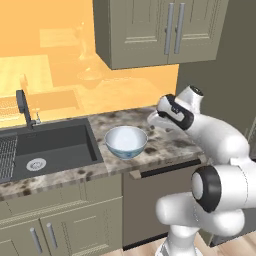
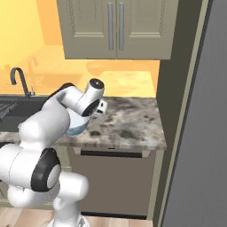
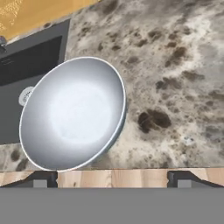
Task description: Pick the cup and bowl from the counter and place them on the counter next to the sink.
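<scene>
Finding round white bowl with pale blue glossy outside (image 1: 126, 141) resting on grey-brown speckled counter (image 1: 170, 145) just beside dark grey sink (image 1: 50, 145); we judge bowl placed. Pincer (image 3: 113, 178) wide open, empty. Cup's whereabouts unconfirmed.

Base views flank the counter (image 1: 165, 145); hand view looks down on it

One bowl (image 1: 126, 141) sits on the counter (image 1: 170, 142), ahead of the jaws and off toward one side. One sink (image 1: 47, 147), one faucet (image 1: 23, 107), one drain (image 1: 36, 163) lie beyond it. Two cabinet handles (image 1: 174, 27) hang overhead.
</scene>
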Robot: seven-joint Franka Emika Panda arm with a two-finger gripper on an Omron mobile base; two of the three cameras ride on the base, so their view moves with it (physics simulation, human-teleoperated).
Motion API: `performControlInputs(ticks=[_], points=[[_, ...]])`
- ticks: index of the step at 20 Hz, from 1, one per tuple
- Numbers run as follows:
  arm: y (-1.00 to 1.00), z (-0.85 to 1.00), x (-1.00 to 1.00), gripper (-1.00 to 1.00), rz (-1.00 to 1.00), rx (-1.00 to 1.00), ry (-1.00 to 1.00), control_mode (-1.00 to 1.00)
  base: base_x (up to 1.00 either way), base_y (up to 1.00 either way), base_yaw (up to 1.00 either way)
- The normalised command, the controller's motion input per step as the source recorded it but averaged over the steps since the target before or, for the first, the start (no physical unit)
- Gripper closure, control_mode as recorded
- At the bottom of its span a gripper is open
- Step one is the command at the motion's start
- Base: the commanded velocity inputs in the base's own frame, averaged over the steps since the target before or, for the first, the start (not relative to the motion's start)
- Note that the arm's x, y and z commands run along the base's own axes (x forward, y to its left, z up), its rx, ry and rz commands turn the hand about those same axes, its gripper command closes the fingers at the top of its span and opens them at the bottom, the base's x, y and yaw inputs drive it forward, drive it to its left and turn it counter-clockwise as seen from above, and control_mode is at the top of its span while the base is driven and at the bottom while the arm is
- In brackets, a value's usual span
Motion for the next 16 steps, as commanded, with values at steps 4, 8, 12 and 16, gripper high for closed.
performControlInputs(ticks=[4,8,12,16], points=[[-0.09,0.17,-1.00,-1.00,0.00,0.00,-0.09,-1.00,0.00,0.00,0.00],[-0.08,0.31,-1.00,-1.00,-0.01,0.00,-0.04,-1.00,0.00,0.00,0.00],[-0.07,0.57,-0.86,-1.00,-0.09,-0.06,0.02,-1.00,0.00,0.00,0.00],[-0.07,0.65,-0.76,-1.00,-0.10,-0.10,0.06,-1.00,0.00,0.00,0.00]])
